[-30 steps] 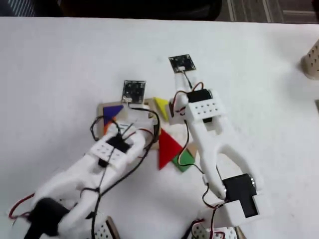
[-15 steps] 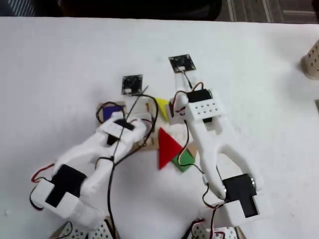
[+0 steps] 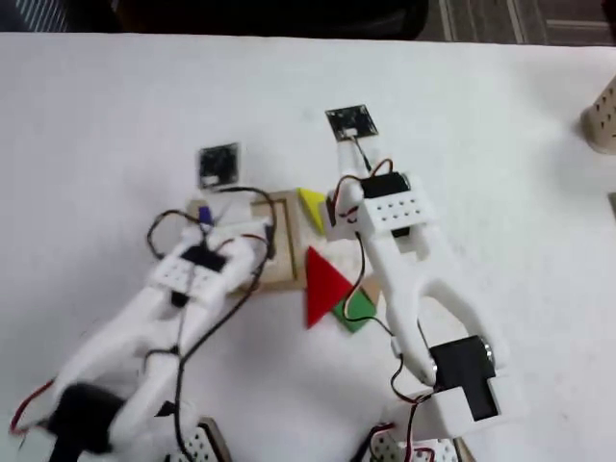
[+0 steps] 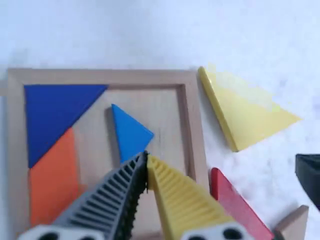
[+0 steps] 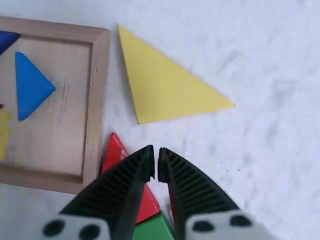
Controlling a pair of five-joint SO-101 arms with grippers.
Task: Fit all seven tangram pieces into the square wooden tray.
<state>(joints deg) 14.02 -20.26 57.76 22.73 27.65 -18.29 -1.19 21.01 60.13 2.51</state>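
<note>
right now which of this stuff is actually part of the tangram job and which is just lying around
Part of the job:
- wooden tray
- in it: dark blue triangle, orange piece, small light blue triangle
- outside it: yellow triangle, red triangle, green piece

Just lying about:
- pale perforated object at the right edge of the high view
</note>
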